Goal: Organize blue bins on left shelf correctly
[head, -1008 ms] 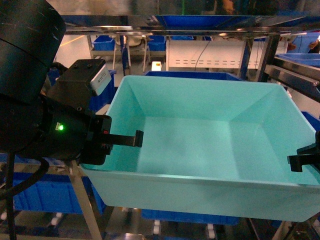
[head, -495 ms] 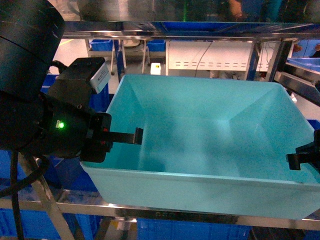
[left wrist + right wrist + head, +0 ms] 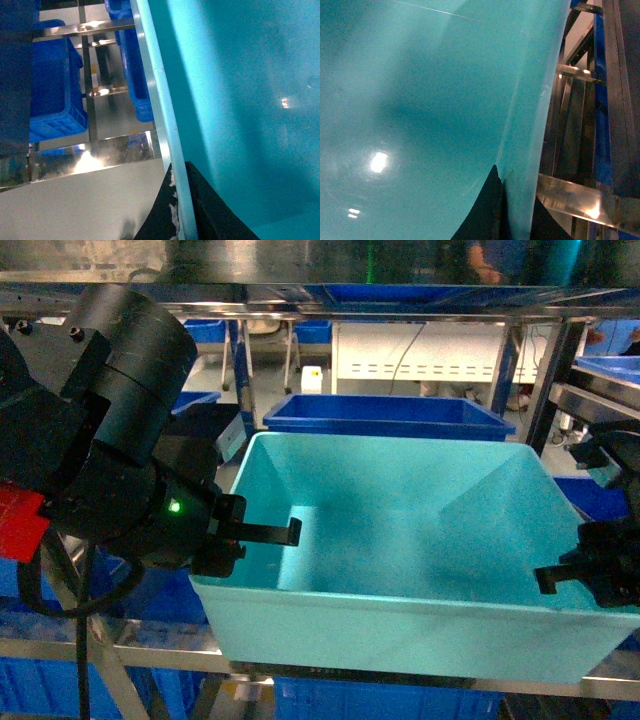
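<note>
Lowered since a second ago, the turquoise tub (image 3: 400, 540) is still held in the air, its far wall just short of a dark blue bin (image 3: 385, 417) behind. Both grippers pinch its rim: the left gripper (image 3: 270, 532) closed on the left wall, the right gripper (image 3: 560, 575) closed on the right wall. Inside, the tub holds nothing.

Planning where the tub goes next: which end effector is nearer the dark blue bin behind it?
Left. The left end effector clamps the turquoise tub's left wall, below the dark blue bin; the right end effector grips the right wall, farther off.
</note>
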You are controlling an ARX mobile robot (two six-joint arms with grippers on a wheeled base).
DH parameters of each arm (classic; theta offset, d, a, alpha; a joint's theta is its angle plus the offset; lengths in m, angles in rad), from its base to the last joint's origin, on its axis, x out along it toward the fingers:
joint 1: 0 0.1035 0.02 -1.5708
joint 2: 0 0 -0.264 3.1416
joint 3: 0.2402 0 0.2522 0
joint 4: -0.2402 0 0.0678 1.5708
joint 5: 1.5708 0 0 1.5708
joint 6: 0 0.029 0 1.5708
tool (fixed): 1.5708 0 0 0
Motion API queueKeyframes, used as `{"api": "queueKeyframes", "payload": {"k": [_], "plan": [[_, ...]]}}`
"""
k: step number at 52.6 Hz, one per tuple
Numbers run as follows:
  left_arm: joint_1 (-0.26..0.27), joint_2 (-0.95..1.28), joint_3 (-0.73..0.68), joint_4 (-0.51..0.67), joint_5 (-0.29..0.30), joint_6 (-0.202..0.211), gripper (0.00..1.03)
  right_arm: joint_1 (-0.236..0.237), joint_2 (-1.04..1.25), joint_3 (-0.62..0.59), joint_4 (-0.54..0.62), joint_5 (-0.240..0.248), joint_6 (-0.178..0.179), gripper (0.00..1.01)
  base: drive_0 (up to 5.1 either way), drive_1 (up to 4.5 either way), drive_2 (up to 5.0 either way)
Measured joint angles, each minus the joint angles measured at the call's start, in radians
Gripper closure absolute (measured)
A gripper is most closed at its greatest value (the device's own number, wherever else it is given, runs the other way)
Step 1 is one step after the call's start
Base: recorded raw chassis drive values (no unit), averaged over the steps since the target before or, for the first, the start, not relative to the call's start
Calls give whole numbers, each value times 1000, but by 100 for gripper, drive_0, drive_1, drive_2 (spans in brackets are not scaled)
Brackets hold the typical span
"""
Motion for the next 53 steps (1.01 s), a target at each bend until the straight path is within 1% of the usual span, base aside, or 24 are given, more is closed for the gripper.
{"api": "queueKeyframes", "payload": {"k": [6,9,11,14,16,19,23,26,31,33,35,42,48,53], "plan": [[2,24,25,6,-9,-3,101,0,51,58,2,-7,-14,99,0,0,0],[6,52,45,2,-7,-9,101,1,89,106,-27,-10,-21,99,0,0,0],[7,70,54,-11,-4,-21,101,1,113,131,-43,-16,-35,99,0,0,0],[7,89,58,-24,-3,-27,101,2,136,158,-73,-21,-48,99,0,0,0],[7,106,59,-35,5,-37,101,2,160,181,-99,-22,-66,99,0,0,0],[7,134,70,-68,24,-59,101,2,195,208,-135,-25,-82,99,0,0,0],[3,156,72,-76,31,-64,101,6,213,213,-149,-23,-90,99,0,0,0],[1,172,78,-89,39,-66,101,8,217,216,-166,-15,-105,99,0,0,0],[1,183,82,-92,39,-66,101,15,218,220,-161,-7,-129,99,0,0,0],[2,185,86,-93,40,-66,101,16,219,221,-161,-4,-130,99,0,0,0],[6,211,111,-105,55,-57,101,21,233,225,-163,9,-137,99,0,0,0],[1,224,114,-108,58,-50,101,24,247,227,-190,19,-131,99,0,0,0],[0,231,114,-98,58,-48,101,32,247,221,-176,30,-132,99,0,0,0],[0,232,113,-86,58,-37,101,35,247,216,-170,37,-127,99,0,0,0]]}}
